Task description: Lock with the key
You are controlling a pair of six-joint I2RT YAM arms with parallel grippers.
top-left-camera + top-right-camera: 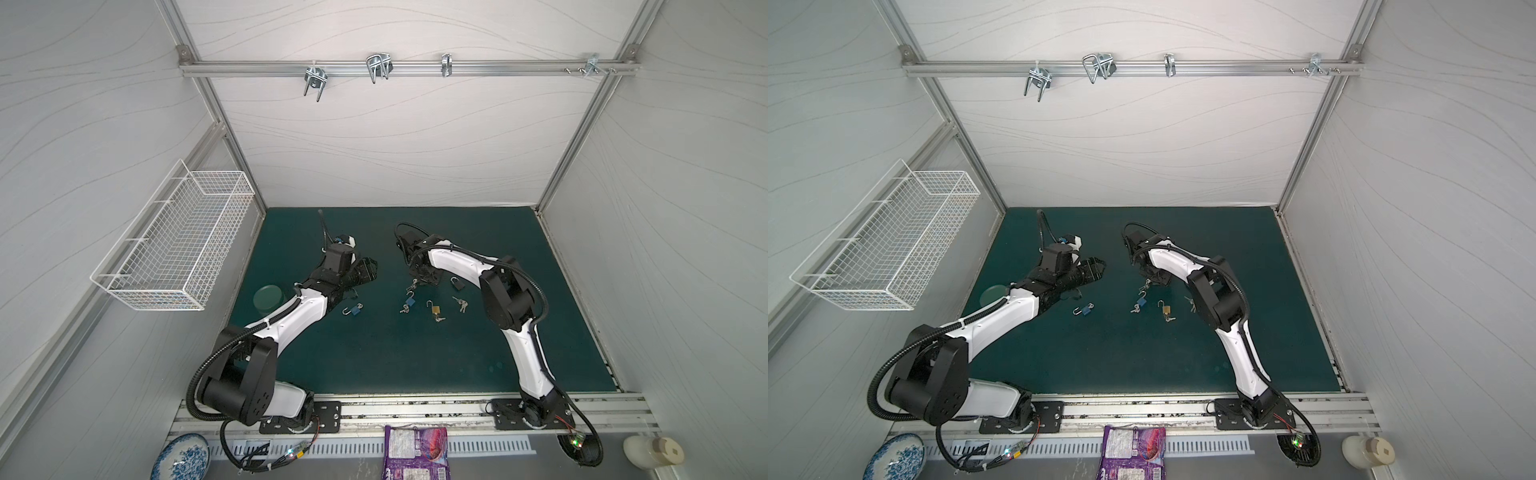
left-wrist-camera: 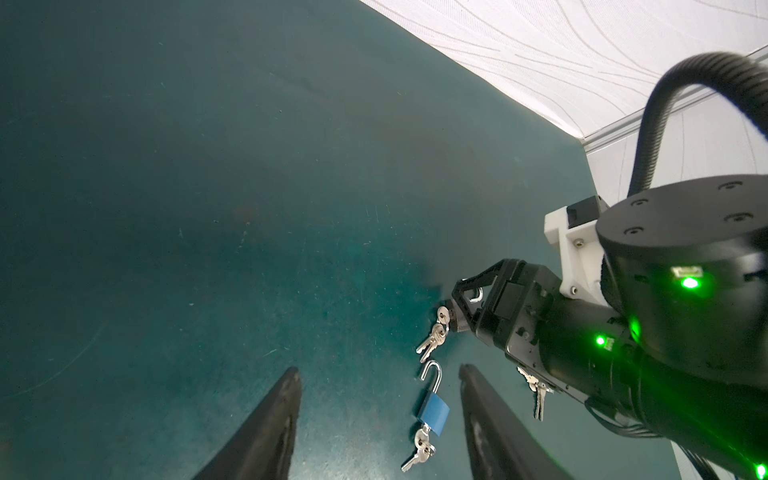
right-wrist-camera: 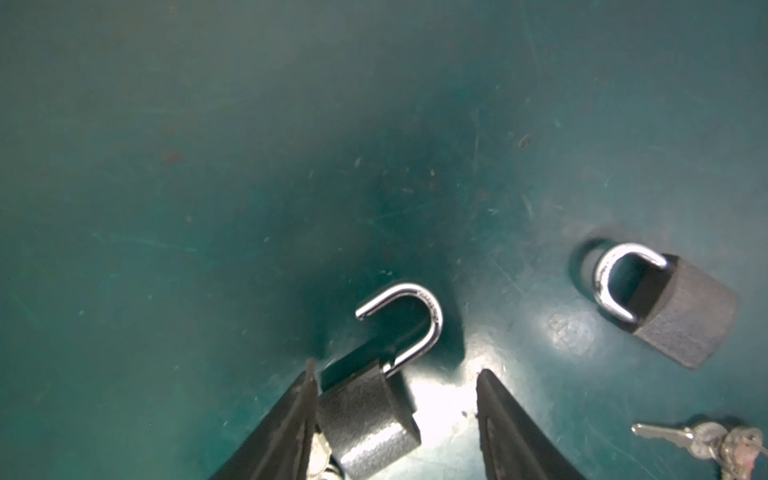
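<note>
A dark grey padlock (image 3: pixel 365 424) with its shackle swung open lies between the fingers of my right gripper (image 3: pixel 395 368). It leans on one finger, with a wide gap to the other, so this gripper is open. A silver key bunch (image 2: pixel 432 336) trails from the padlock's base beside the right gripper (image 1: pixel 419 278). My left gripper (image 2: pixel 380 370) is open and holds nothing. It hovers over the mat to the left (image 1: pixel 368 268). A blue padlock (image 2: pixel 433 409) with open shackle and keys (image 2: pixel 419 451) lies on the mat beyond its fingers.
On the green mat (image 1: pixel 374 353) lie another open blue padlock (image 1: pixel 355 309), a brass padlock (image 1: pixel 435 309), a shut dark padlock (image 3: pixel 685 320) and loose keys (image 3: pixel 706 440). A green round lid (image 1: pixel 268 298) sits at the left edge. A wire basket (image 1: pixel 178 245) hangs on the left wall.
</note>
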